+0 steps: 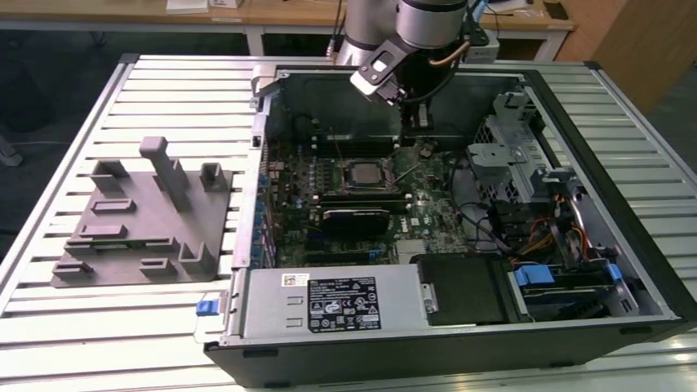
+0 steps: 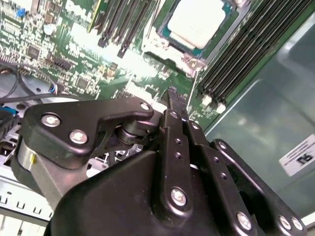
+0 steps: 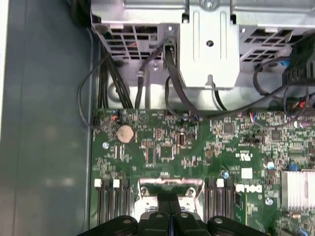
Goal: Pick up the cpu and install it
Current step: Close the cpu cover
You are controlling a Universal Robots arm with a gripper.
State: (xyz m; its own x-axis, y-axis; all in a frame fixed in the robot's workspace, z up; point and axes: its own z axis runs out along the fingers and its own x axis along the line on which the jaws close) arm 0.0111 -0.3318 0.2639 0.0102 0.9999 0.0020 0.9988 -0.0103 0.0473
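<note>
1. Noted cpu (image 1: 363,173) lying flat with silvery top up, seated inside the socket frame (image 2: 158,48) on the motherboard (image 1: 430,214). Located near the centre of the exterior view. Confirmed the same seating of the cpu (image 2: 199,22) in the second wrist view.
2. Found jaws narrow, with fingertips (image 2: 171,101) pressed together in both wrist views (image 3: 165,202), gripping nothing.
3. Located jaws inside the open computer case (image 1: 326,102), hanging from the arm (image 1: 430,24) at upper centre of the exterior view. Positioned up and right of the cpu in that frame, near it but not touching.
4. Logged grey fixture (image 1: 142,220) standing on the slatted desk (image 1: 175,82) at the exterior view's left, just beside the case and well apart from the cpu.
</note>
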